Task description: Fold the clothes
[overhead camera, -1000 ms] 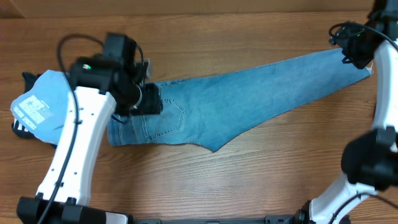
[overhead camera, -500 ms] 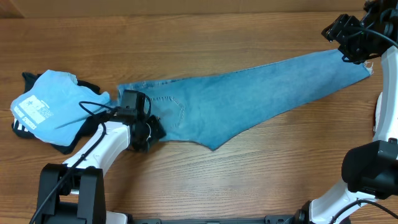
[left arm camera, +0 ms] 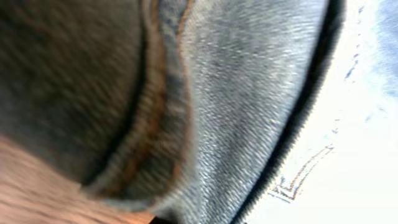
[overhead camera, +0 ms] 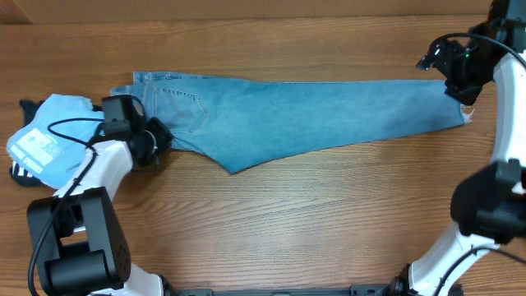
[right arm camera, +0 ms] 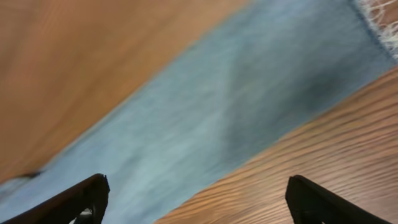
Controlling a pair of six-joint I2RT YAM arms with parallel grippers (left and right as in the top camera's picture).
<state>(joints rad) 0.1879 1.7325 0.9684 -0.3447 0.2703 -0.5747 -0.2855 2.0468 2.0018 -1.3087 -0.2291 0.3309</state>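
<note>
White print [overhead camera: 34, 150] on the sky-blue shirt [overhead camera: 64, 113] is too small to read.

1. The jeans [overhead camera: 312, 111] now lie further left and further from the robot, stretched straighter.
2. The left gripper [overhead camera: 154, 138] now sits further left, clamped on their waist end.
3. The right gripper [right arm camera: 196, 186] now spreads its jaws wider, near the frayed hem [right arm camera: 379, 18].

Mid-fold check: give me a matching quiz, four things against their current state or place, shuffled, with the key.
1. jeans
2. sky-blue shirt
3. left gripper
4. right gripper

A. open, over the leg end
B. bunched at far left
C. laid out lengthwise
D. shut on the waist end

Pairs: 1-C, 2-B, 3-D, 4-A
</note>
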